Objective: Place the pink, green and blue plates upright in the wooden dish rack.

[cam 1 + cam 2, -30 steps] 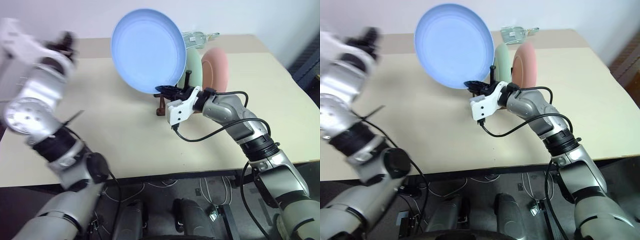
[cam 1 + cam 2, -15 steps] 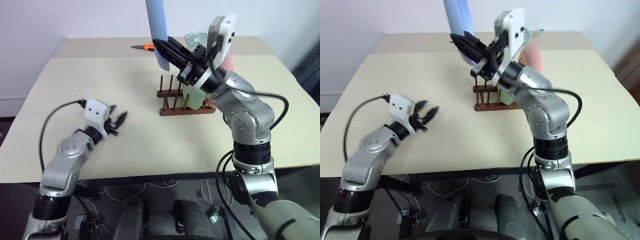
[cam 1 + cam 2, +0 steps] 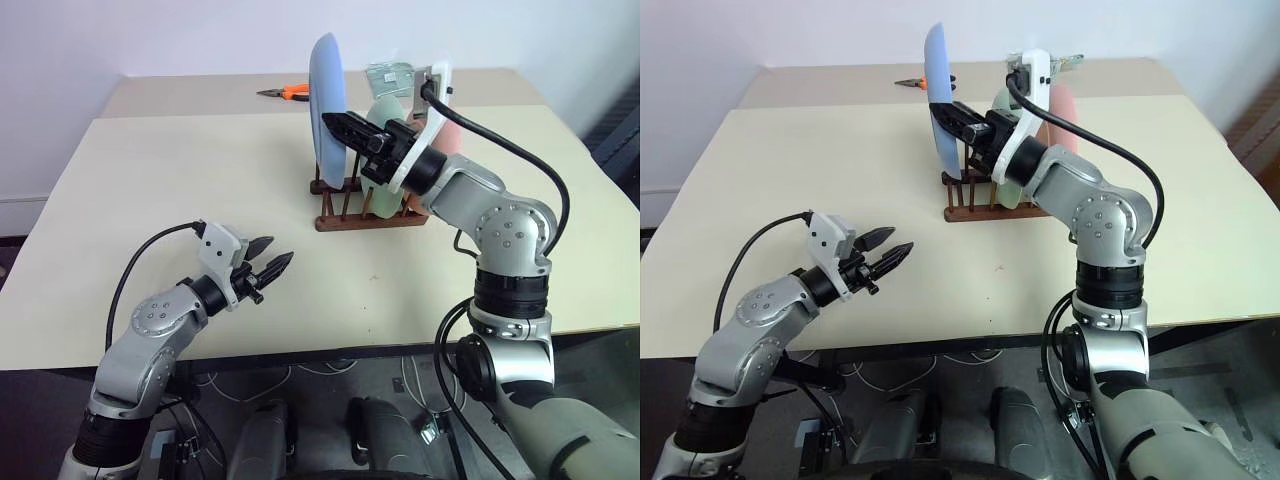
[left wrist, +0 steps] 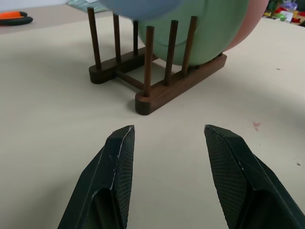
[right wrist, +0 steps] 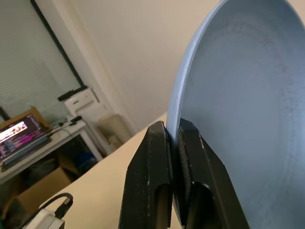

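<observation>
Our right hand (image 3: 335, 124) pinches the stiff, light, slippery round blue plate (image 3: 326, 100) at its rim, edge-on above the dark wooden dish rack (image 3: 365, 208); our left hand (image 3: 270, 266) hangs half-open.

1. Wooden dish rack (image 3: 368, 212) stands on the table (image 3: 150, 180), right of centre, toward the far side.
2. Two plates stand upright in the rack's right part, one (image 3: 383, 190) left of the other (image 3: 452, 140).
3. Third plate (image 3: 328, 95) is upright at the rack's left end.
4. Pliers (image 3: 285, 93) lie far, left of the rack.
</observation>
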Motion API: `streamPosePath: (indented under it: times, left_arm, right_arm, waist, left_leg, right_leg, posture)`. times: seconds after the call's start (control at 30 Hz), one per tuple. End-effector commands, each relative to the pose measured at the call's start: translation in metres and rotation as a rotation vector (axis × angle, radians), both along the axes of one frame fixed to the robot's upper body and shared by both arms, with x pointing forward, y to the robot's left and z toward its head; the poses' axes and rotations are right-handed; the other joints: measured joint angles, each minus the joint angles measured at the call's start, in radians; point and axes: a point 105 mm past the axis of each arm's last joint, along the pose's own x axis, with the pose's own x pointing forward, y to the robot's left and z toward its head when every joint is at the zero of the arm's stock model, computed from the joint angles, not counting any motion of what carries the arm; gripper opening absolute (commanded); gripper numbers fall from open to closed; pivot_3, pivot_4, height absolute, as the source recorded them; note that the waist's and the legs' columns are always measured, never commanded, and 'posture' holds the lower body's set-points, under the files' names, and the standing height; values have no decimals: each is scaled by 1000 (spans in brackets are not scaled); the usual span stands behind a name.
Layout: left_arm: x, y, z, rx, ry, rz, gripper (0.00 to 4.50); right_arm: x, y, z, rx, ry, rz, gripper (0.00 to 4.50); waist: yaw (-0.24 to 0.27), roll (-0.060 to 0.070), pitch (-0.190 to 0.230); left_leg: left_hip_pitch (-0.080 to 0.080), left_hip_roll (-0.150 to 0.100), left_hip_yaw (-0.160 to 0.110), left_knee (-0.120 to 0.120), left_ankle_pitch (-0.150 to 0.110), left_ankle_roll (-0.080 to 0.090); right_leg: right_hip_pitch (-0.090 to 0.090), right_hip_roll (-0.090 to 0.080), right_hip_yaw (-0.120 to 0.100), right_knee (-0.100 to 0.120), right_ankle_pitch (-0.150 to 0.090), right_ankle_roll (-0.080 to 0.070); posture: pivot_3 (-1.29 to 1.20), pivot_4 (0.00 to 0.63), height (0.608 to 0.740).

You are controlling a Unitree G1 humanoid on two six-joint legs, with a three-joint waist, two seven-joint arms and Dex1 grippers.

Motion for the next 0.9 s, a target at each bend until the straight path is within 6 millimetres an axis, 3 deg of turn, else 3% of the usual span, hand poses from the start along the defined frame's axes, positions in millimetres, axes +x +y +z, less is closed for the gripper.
streamPosePath:
  times: [0.03, 0.23, 0.37, 0.47, 0.6, 0.73, 0.9]
  left_arm:
    - [-4, -3, 9, 3, -36, -13, 2341]
    - [-5, -5, 9, 7, -35, -17, 2341]
    - [-6, -5, 9, 7, -35, -12, 2403]
    - [-8, -4, 9, 2, -31, -7, 2403]
    - [-11, -7, 9, 1, -29, -7, 2403]
    - [-12, -4, 10, 3, -25, -1, 2403]
    - [-8, 12, 8, 27, -23, 48, 2403]
  right_arm:
    - [9, -4, 12, 38, 6, -23, 0]
    - [28, -7, 5, 44, 99, -52, 0]
    - [30, -8, 8, -4, 52, -71, 1479]
    - [28, -9, 13, -107, -81, -113, 2972]
    - [23, -12, 21, -207, -224, -148, 2972]
    - [7, -27, 30, -428, -459, -208, 2972]
    - [-47, -60, 33, -524, -626, -98, 2972]
  waist:
    - [0, 0, 0]
    - [-1, 0, 0]
    - [0, 0, 0]
    - [1, 0, 0]
    - [1, 0, 0]
    - [5, 0, 0]
    - [9, 0, 0]
  left_leg:
    - [0, 0, 0, 0, 0, 0]
    - [0, 0, 0, 0, 0, 0]
    - [0, 1, 0, 0, 0, 0]
    - [0, 1, 0, 1, 0, 0]
    - [0, 1, 0, 1, 0, 1]
    - [-1, 1, 0, 1, 0, 1]
    - [-1, 1, -1, 1, -1, 2]
  right_leg:
    - [0, 0, 0, 0, 0, 0]
    - [0, 2, 0, 0, 0, 0]
    - [1, 3, 0, 0, 0, 0]
    - [1, 3, 0, -1, 0, 0]
    - [1, 3, 0, -1, 0, 0]
    - [1, 3, 0, -1, 0, 0]
    - [3, 3, 0, -3, 0, 1]
  posture:
    - [0, 150, 740]
    - [0, 150, 740]
    - [0, 150, 740]
    - [0, 150, 740]
    - [0, 150, 740]
    - [0, 150, 740]
    - [0, 150, 740]
